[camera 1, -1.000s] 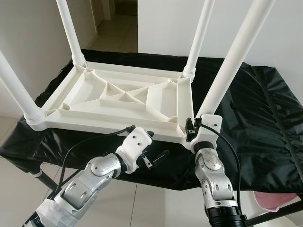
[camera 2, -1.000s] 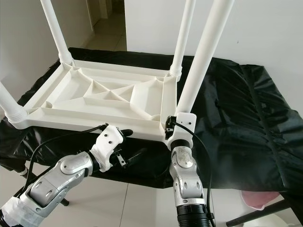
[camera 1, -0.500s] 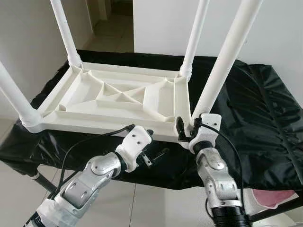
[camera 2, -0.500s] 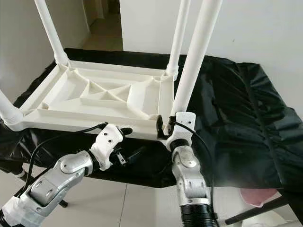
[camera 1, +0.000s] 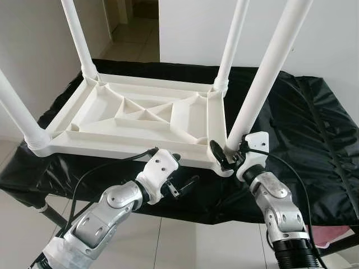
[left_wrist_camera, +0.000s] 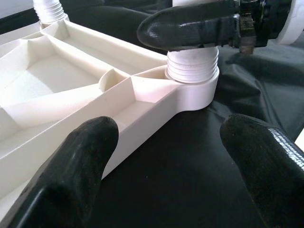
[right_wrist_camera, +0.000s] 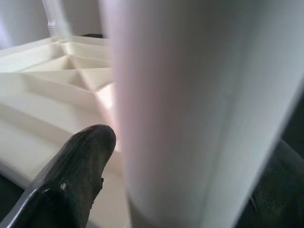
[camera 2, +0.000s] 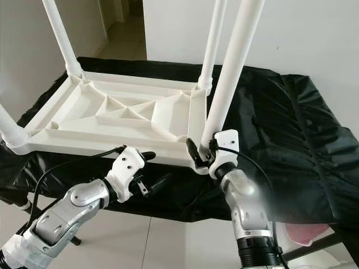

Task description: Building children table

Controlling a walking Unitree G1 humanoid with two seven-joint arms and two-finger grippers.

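White plastic, the children's table (camera 1: 140, 120) lies upside down on a black-covered stand (camera 1: 314, 140), all four legs up. The right gripper (camera 1: 224, 158) is open around the near right leg (camera 1: 263, 84) at its socket, probably screwing it tight. The left gripper (camera 1: 182, 180) hovers with fingers apart below the table's near edge. Next, I think, it needs a further twist.

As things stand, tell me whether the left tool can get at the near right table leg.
Probably not: the right tool already straddles the near right leg at its base, beside the left tool, which hangs open below the tabletop edge.
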